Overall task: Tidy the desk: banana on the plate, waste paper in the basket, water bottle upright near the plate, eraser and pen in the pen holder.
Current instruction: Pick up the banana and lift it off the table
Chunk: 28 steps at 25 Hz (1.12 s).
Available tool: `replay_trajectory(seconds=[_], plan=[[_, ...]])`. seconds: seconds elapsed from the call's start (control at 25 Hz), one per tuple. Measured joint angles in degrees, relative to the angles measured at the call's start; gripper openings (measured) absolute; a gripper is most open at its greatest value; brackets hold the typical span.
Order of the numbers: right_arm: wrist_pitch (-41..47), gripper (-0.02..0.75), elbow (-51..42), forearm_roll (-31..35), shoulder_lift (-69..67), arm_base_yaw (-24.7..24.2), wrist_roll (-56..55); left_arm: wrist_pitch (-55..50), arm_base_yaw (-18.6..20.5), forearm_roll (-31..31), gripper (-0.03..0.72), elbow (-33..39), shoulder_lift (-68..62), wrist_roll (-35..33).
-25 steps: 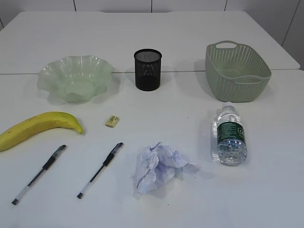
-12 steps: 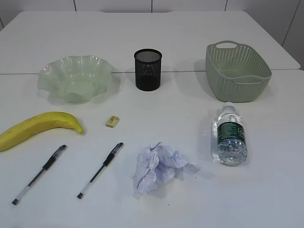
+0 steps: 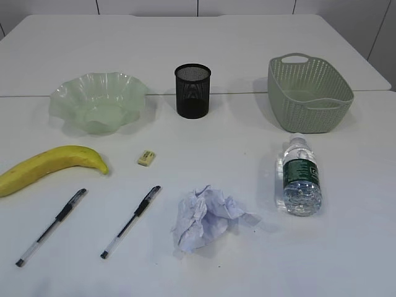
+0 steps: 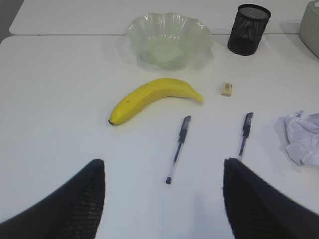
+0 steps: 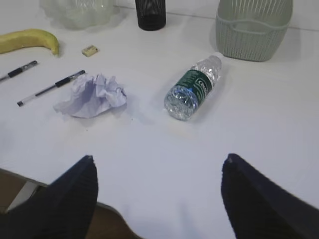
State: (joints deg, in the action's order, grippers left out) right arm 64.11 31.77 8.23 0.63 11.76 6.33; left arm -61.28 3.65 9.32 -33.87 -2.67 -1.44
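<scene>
I see both grippers, left (image 4: 162, 199) and right (image 5: 158, 194), spread wide and empty; banana (image 3: 49, 166), 2 pens (image 3: 130, 222), paper (image 3: 207, 218) and bottle (image 3: 299, 177) lie untouched.

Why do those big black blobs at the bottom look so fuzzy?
Left wrist view: the left end effector sits too close to the lens, so its fingers blur, while the banana stays sharp. Right wrist view: likewise the right end effector; the bottle glints.

White tables (image 3: 74, 43) pushed together — seam between them, pale panelled wall (image 3: 247, 6) behind
</scene>
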Motion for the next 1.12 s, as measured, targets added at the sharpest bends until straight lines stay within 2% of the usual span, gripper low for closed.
replay_trajectory(seconds=[0.52,0.84,1.12], plan=[[-3.31,0.573,6.43,1.74,-13.45,0.0,0.0,0.86,0.0,0.0,0.523,-8.93,-19.66,-0.59],[-3.67,0.573,11.01,1.95,-20.82,-0.03,1.0,0.86,0.0,-2.8,0.523,-19.08,-33.8,-0.59],[-4.69,0.573,12.37,2.23,-21.62,-0.03,1.35,0.74,0.0,-4.34,0.523,-28.5,-47.37,-2.27]])
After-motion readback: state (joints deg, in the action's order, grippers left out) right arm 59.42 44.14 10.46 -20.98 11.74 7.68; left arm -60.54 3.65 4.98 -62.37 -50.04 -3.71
